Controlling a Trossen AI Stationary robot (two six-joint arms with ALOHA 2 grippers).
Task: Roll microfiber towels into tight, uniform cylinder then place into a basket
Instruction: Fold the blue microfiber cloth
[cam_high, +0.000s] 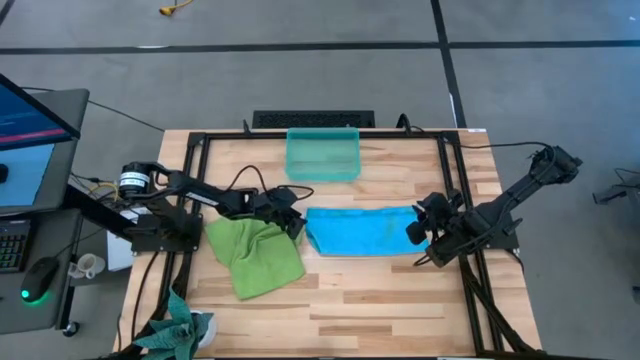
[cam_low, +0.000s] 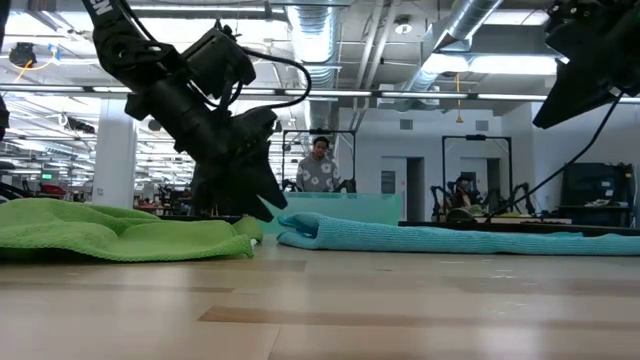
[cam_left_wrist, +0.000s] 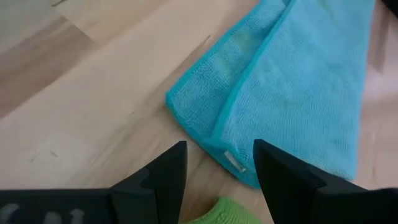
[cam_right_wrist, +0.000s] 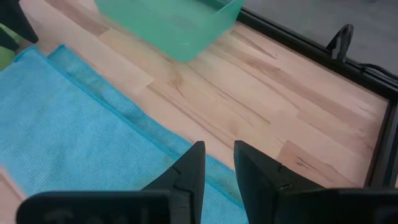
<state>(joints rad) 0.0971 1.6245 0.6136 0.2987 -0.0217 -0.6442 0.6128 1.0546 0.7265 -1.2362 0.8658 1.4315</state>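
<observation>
Low view, from the tabletop (cam_low: 320, 310) surface: the lime green towel (cam_low: 120, 232) lies rumpled nearest the lens, the sky blue towel (cam_low: 450, 238) stretches flat beside it, and the left pincer (cam_low: 268, 205) points down at the gap where the two nearly meet. Only this view takes in the room behind, where a person (cam_low: 318, 165) stands among metal frames under bright ceiling lights.

Left wrist view shows what the others cannot: the left pincer's two dark fingers (cam_left_wrist: 168, 180) stand apart with nothing between them, poised just above the blue towel's folded corner, where a small white tag is sewn into the hem; any writing on it is too small to read.

Right wrist view shows the right pincer (cam_right_wrist: 217, 165) with its fingers only narrowly parted and empty, above the blue towel's other end, the basket (cam_right_wrist: 174, 22) farther off across the wood.

High view alone lays out the whole scene: green towel left of centre, blue towel folded into a long band at centre, both pincers at its ends, and the translucent teal basket empty at the tabletop's far edge. A monitor (cam_high: 25, 140) and mouse (cam_high: 40, 275) sit off the left side.
</observation>
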